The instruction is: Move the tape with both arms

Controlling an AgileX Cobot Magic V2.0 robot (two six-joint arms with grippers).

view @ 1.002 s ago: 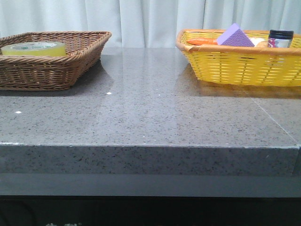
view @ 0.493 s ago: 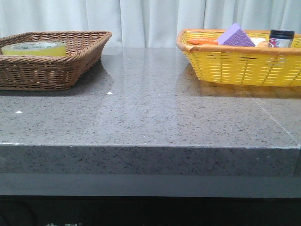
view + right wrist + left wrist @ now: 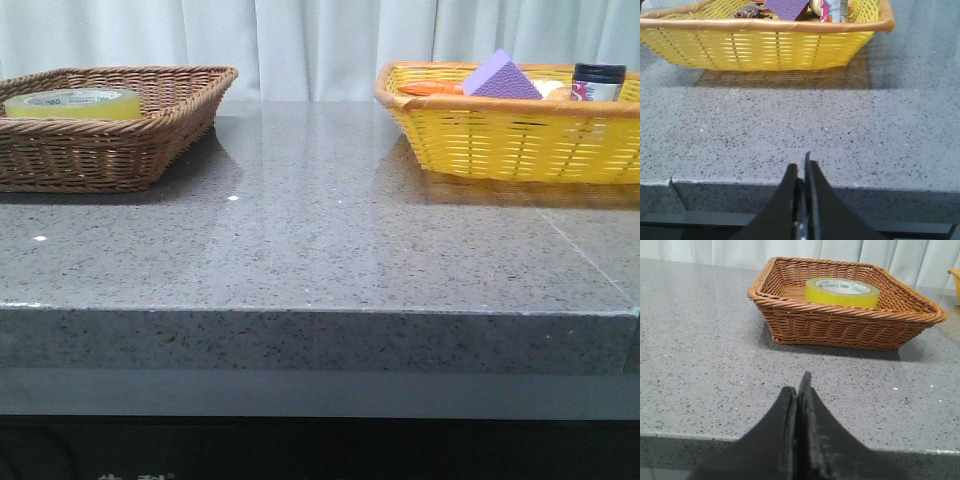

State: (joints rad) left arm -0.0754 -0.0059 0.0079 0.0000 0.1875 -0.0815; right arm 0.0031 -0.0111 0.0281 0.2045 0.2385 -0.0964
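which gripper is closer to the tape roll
Left. The left gripper, jaws shut, sits at the table edge facing the brown basket holding the tape. The right gripper, also shut, faces the yellow basket instead.

Tape [image 3: 72,102]: lower part hidden behind brown basket [image 3: 110,150] wall; core print too small to read.
Brown basket: left end cut off by front view's edge.
Yellow basket [image 3: 510,140]: right end cut off.
Purple sponge [image 3: 502,77], orange item [image 3: 430,88], dark-capped jar [image 3: 597,82]: lower parts hidden by rim; jar label illegible.
Neither arm shows in front view.
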